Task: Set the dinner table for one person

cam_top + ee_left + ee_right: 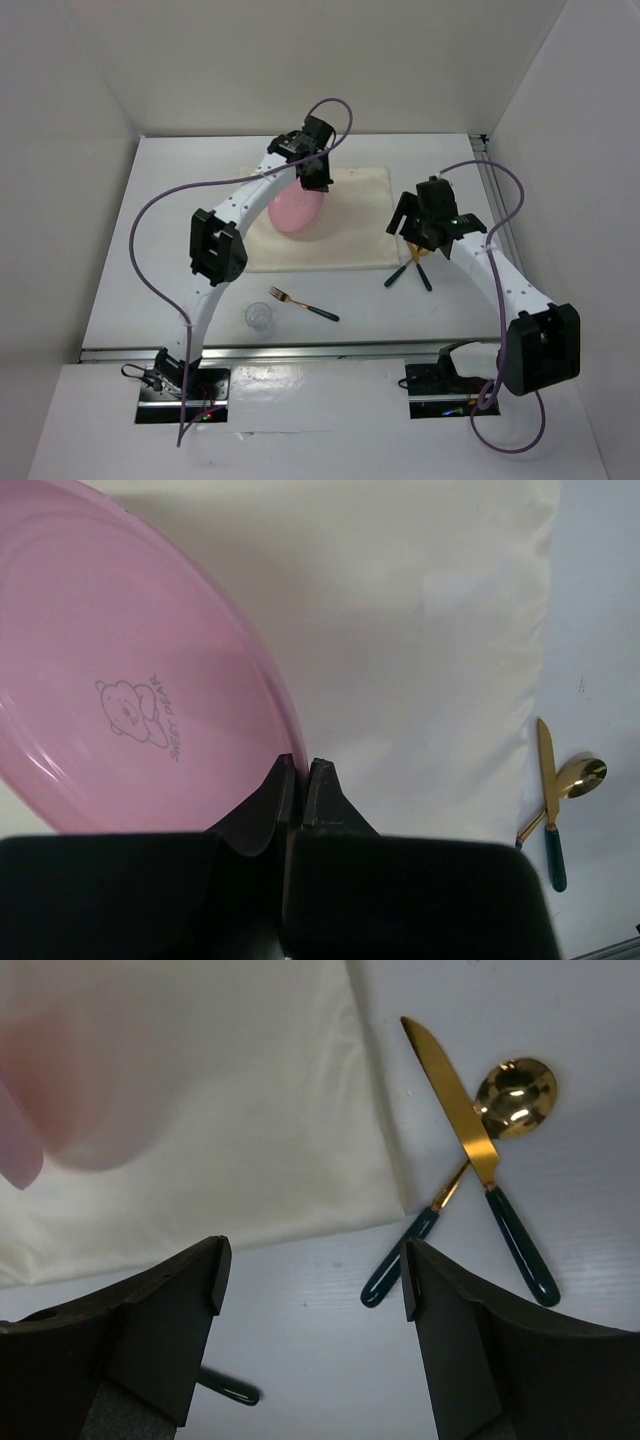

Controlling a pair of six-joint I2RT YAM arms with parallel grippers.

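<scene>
My left gripper (318,180) is shut on the rim of a pink plate (295,210) and holds it tilted over the cream placemat (350,240). In the left wrist view both fingers (275,790) pinch the plate's edge (120,680). My right gripper (415,240) is open and empty, hovering above a crossed gold knife (470,1140) and spoon (515,1090) with dark green handles, on the white dinner table (180,230) just right of the placemat. From above their handles and some of the gold show: the spoon's (396,277) and the knife's (424,279).
A gold fork (300,303) with a dark handle lies on the table in front of the placemat. A small clear glass (258,317) stands near the front edge. Metal rails run along the front (300,350) and right (500,220) edges.
</scene>
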